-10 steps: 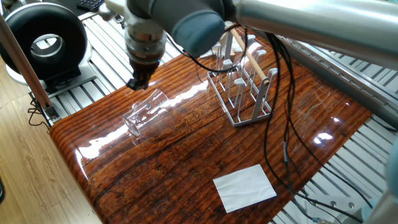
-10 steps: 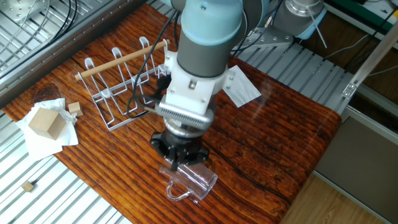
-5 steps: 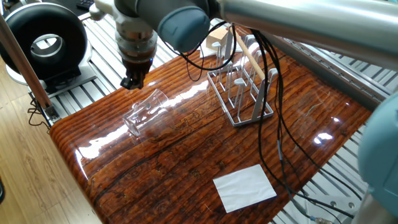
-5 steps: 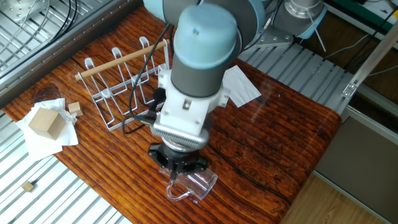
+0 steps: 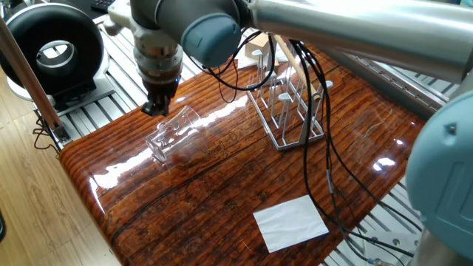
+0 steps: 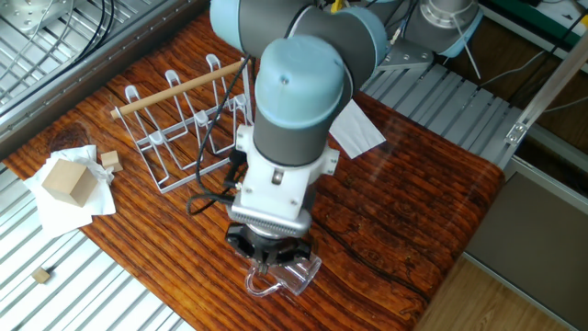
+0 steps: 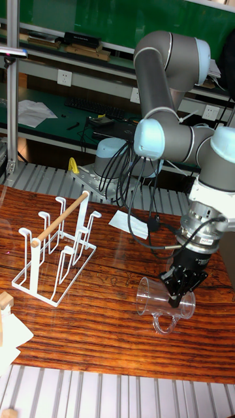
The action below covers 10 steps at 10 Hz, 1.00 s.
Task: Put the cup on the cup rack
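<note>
A clear glass cup (image 5: pixel 173 130) with a handle is seen lying on its side on the glossy brown wooden table (image 5: pixel 222 185), well apart from the white wire cup rack (image 5: pixel 287 103) with its light wooden rod. The black two-finger gripper (image 5: pixel 154 108) is held just above the cup's base end; its jaws are closed.

We find no text, label, brand, number or sign that we can read in any of the three views. The white sheet (image 5: pixel 291 222) on the counter (image 5: pixel 222 185) looks blank, and the papers on the shelf (image 7: pixel 32 111) behind are too small to read.
</note>
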Each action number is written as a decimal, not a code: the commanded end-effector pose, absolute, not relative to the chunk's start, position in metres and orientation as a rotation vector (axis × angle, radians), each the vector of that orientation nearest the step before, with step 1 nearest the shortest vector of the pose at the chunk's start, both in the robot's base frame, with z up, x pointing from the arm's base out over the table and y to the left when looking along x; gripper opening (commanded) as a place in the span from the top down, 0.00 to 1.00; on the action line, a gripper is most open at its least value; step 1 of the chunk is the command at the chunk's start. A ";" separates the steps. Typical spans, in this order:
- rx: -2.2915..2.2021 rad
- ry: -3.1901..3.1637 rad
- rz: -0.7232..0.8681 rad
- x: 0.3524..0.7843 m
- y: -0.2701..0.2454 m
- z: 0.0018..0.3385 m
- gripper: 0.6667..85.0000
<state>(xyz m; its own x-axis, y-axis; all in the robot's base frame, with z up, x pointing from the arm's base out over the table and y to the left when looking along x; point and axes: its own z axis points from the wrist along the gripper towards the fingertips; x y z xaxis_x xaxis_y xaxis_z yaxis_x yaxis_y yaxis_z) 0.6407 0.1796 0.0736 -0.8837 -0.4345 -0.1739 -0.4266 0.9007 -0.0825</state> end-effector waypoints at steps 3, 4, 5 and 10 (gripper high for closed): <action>-0.752 2.874 -0.124 0.642 0.169 0.062 0.99; -0.746 2.876 -0.103 0.641 0.172 0.062 0.93; -0.735 2.877 -0.086 0.641 0.175 0.062 0.89; -0.673 2.826 0.059 0.652 0.206 0.055 0.88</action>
<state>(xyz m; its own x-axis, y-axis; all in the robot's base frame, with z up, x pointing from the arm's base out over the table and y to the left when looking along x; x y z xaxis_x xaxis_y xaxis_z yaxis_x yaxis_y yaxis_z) 0.6460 0.1924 0.0580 -0.8658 -0.4601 -0.1966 -0.4584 0.8869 -0.0568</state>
